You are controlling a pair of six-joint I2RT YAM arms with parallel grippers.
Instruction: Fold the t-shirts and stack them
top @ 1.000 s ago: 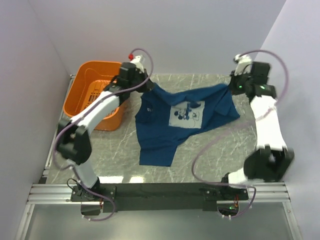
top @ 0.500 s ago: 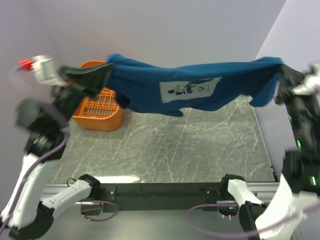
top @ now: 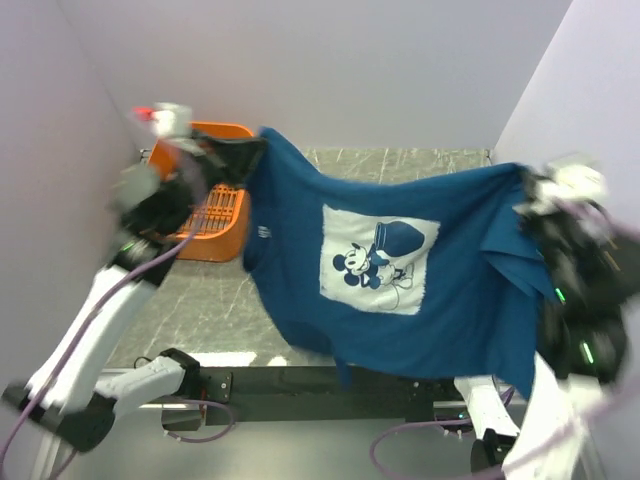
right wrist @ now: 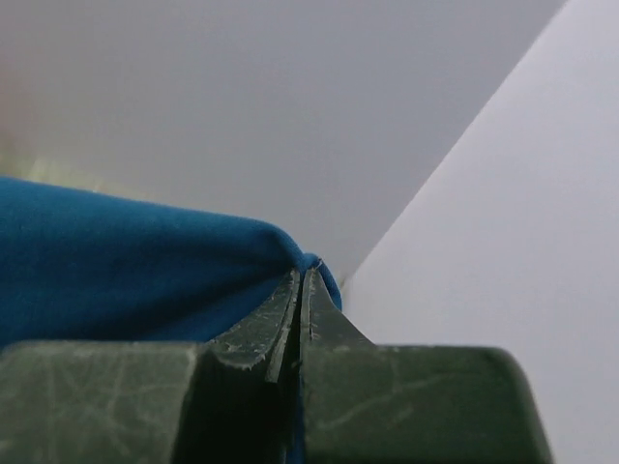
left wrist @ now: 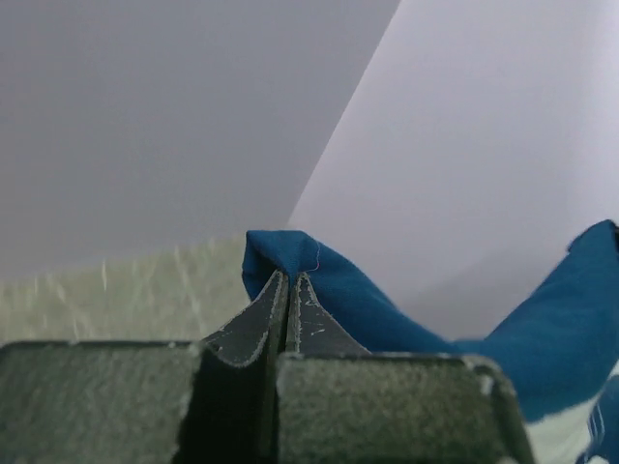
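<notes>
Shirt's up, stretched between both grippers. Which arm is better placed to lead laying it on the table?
Right, probably. The right gripper pinches the t-shirt well away from the orange basket; the left gripper pinches it right beside that basket and might drape cloth over it.

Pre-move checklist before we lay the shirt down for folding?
1. Grip of left claw on t-shirt edge: ok, shut.
2. Grip of right claw on the opposite edge: ok, shut.
3. Cloth spread in the air between the two: ok.
4. Fabric smooth: not ok, bunched near the right claw.
5. Bottom edge clear of table: cannot tell.
</notes>
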